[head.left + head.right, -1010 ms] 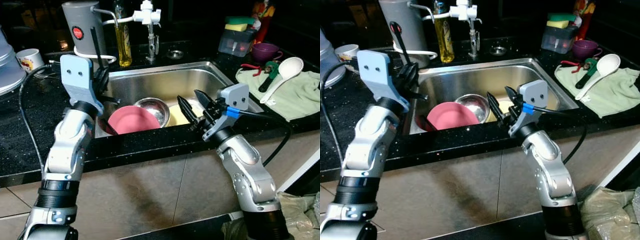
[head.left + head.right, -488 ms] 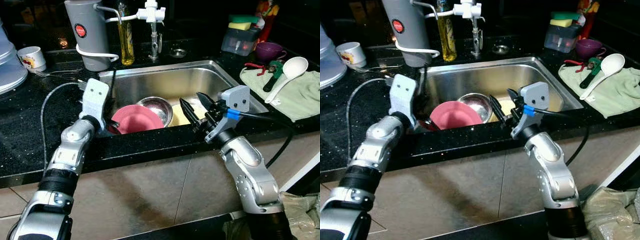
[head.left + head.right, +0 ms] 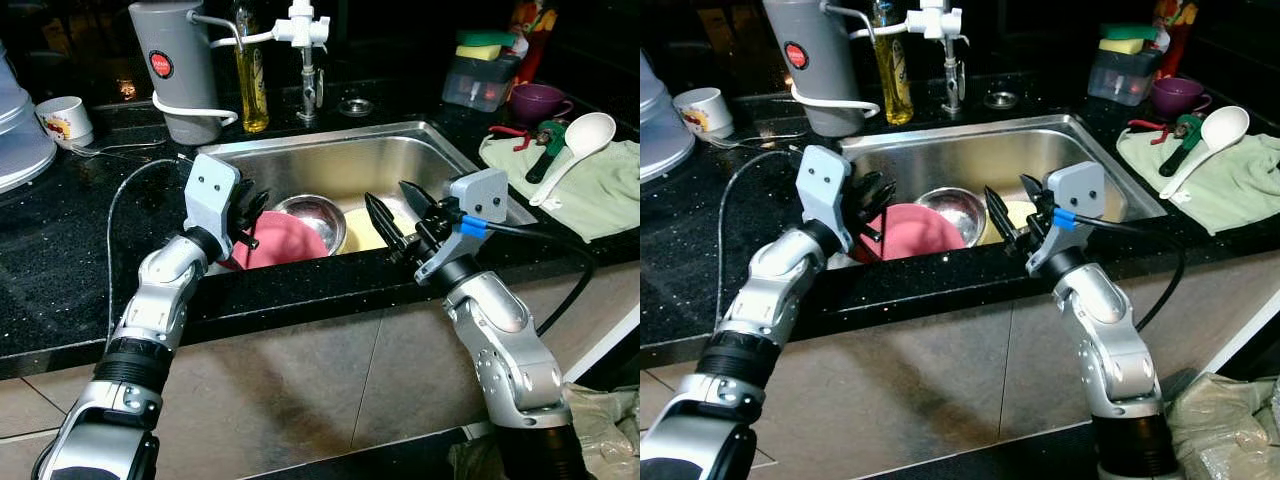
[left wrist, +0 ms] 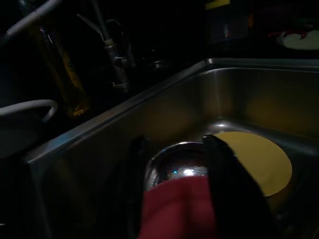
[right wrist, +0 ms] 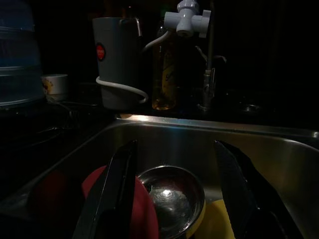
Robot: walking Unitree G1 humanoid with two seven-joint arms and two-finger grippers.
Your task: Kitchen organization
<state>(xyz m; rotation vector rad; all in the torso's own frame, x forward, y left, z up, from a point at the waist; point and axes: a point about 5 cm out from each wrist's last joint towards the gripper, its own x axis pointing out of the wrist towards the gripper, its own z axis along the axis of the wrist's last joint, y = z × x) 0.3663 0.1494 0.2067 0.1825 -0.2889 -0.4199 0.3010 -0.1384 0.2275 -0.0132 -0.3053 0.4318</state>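
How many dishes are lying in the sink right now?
3: a pink plate at the left gripper, a steel bowl beside it in the middle, and a yellow plate toward the right gripper. More may be hidden beneath.

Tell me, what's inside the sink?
Inside the sink lie a pink plate, a steel bowl and a yellow plate. Anything beneath them is covered.

In the steel sink, a pink plate leans beside a steel bowl and yellow plate.
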